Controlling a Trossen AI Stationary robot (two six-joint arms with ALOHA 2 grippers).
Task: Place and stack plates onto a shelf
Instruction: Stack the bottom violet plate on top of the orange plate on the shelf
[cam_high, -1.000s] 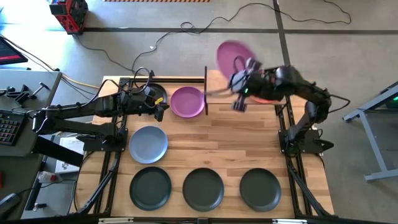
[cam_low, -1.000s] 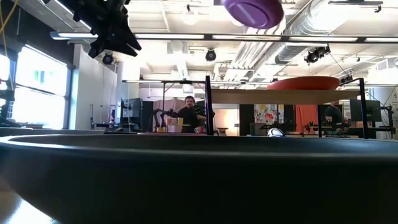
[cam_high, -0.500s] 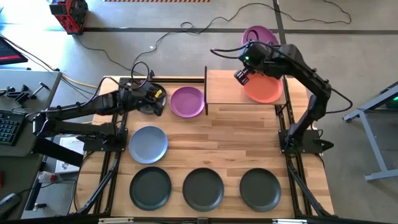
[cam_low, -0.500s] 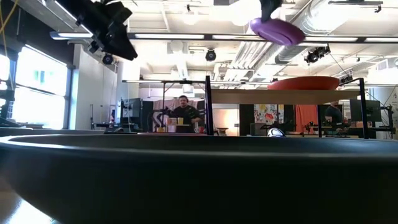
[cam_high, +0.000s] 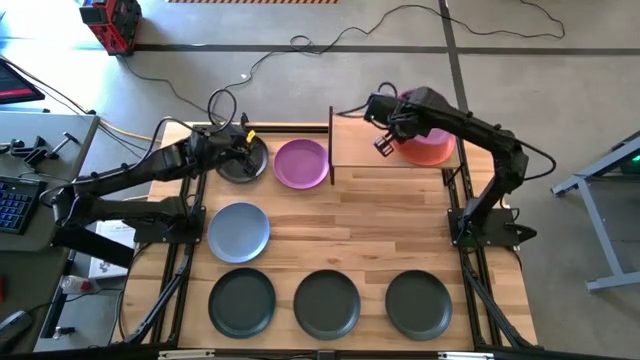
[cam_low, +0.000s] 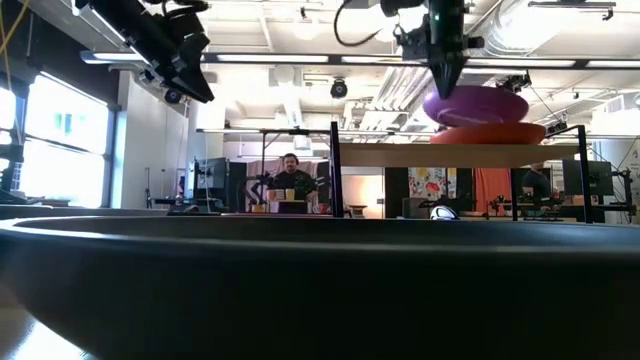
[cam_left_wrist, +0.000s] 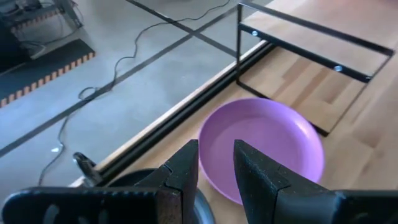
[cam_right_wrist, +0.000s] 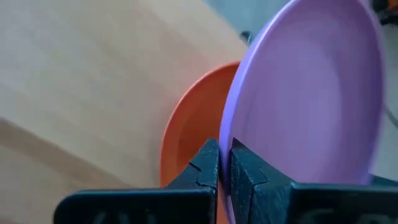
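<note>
Landmark: the shelf (cam_high: 385, 140), a small rectangular light-wood board framed by thin black metal rods, set at the far edge of the wood-plank tabletop (cam_high: 400, 230).

- An orange-red round shallow plate (cam_high: 432, 152) is seen lying on the shelf, at its end toward the right arm's base.
- A purple round shallow plate (cam_low: 475, 105) is held just above the orange-red one, near level in the low view; whether the two touch cannot be told. In the right wrist view its rim is pinched between the fingers of the right gripper (cam_right_wrist: 224, 163), which is clamped narrow on it, with the orange-red plate directly behind.
- In the high view the right gripper is placed over the shelf, above the orange-red plate.
- A second purple round plate (cam_high: 301, 163) is seen flat on the tabletop just beside the shelf's left end rod.
- A dark grey-black round plate (cam_high: 243, 160) lies next outward from the shelf, past the second purple plate. The left gripper (cam_left_wrist: 216, 163) is held above it; a narrow gap is shown between its fingers, nothing in them.
- A pale blue-grey round plate (cam_high: 238, 231) sits nearer the front, well apart from the shelf.
- Three more dark grey-black round plates (cam_high: 328, 303) are lined along the front edge, farthest from the shelf.
- A person (cam_low: 290, 180) is seen in the room beyond the shelf.
</note>
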